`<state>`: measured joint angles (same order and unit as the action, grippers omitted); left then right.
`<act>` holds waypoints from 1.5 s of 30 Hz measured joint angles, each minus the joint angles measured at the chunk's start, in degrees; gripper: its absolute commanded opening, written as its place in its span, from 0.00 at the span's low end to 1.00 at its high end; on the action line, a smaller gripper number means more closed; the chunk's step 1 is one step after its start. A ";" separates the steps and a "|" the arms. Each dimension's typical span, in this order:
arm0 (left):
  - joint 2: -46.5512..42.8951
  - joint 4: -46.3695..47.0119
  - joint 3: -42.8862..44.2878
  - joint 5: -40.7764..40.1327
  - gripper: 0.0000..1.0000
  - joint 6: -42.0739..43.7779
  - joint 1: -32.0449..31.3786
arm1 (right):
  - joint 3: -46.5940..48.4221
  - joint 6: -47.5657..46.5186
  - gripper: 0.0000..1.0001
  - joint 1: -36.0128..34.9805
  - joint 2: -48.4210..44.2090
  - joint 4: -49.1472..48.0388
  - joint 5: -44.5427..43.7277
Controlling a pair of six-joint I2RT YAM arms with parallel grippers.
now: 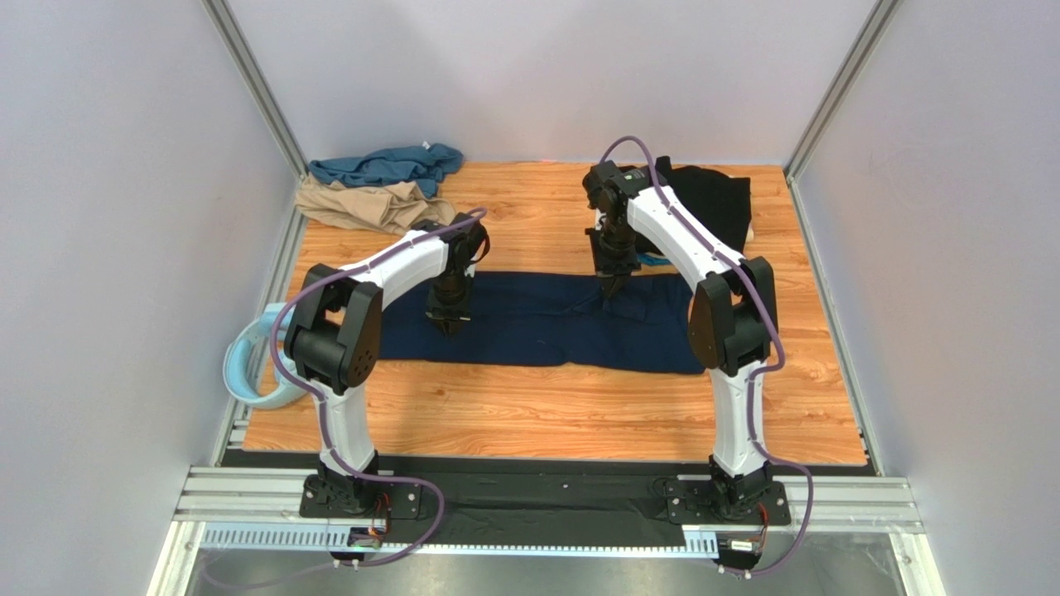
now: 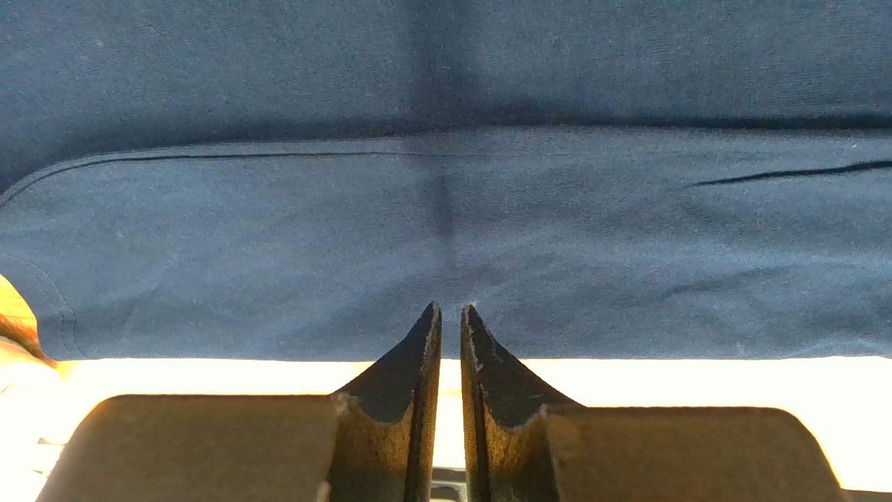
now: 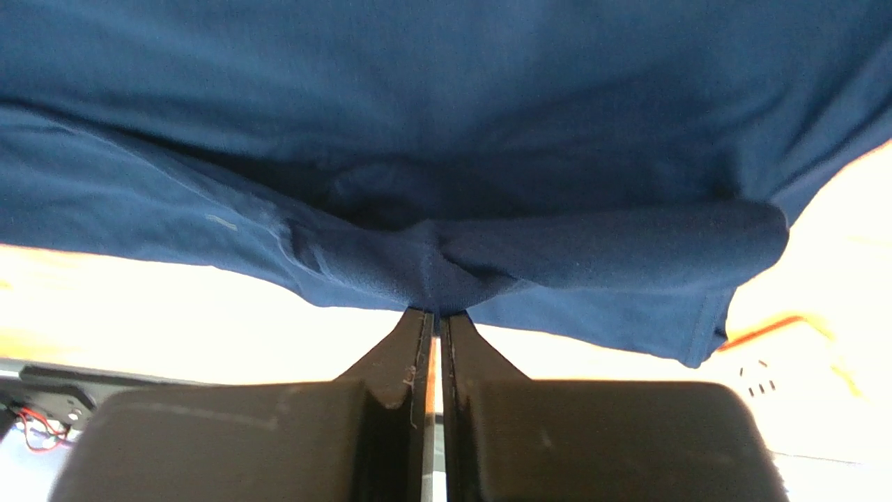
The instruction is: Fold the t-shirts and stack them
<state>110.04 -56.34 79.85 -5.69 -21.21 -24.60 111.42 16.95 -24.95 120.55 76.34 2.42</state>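
plainly, four t-shirts are in view on the wooden desk [image 1: 548, 416]: one navy t-shirt [image 1: 548, 320] spread flat across the middle, one teal t-shirt [image 1: 392, 165] and one tan t-shirt [image 1: 361, 205] crumpled together in the far left corner, and one black t-shirt [image 1: 715, 199] in a heap at the far right, partly hidden by the right arm. the navy t-shirt lies as a long band from left to right, its near edge straight and its right end rumpled. bare wood runs along the whole near side between that edge and the two arm bases, and more bare wood lies beyond the shirt's far edge, between the two corner piles. one pale blue ring [image 1: 249, 366] hangs off the desk's left edge, beside the left arm's elbow. the left gripper [image 1: 448, 317] is down on the left part of the navy t-shirt, its jaws narrow, the tips [image 2: 448, 309] resting on flat cloth just inside the near edge. the right gripper [image 1: 613, 283] sits at the shirt's far edge, right of the middle, its jaws closed to a sliver [image 3: 435, 312] on a puckered fold of navy cloth.
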 measured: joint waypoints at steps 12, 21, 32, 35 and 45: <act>0.00 0.02 -2.05 0.52 0.18 0.15 0.00 | 8.28 0.17 0.22 0.11 5.90 0.76 0.20; -0.09 0.13 -2.47 0.72 0.18 0.31 0.00 | 3.82 0.11 0.36 0.35 4.76 -0.48 -0.20; -0.13 0.24 -2.54 2.27 0.17 0.46 0.00 | -12.13 0.09 0.42 1.40 -2.40 -2.27 -3.32; -0.13 0.26 -2.19 2.27 0.17 0.57 0.00 | -12.13 -0.09 0.41 1.46 -2.47 -2.86 -4.22; -0.15 0.17 -2.12 2.21 0.17 0.98 0.00 | -12.17 -0.83 0.42 1.46 -2.45 -3.39 -4.87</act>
<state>109.89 -56.16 77.73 -3.49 -20.23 -24.60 99.24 16.12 -23.49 118.10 72.95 -2.46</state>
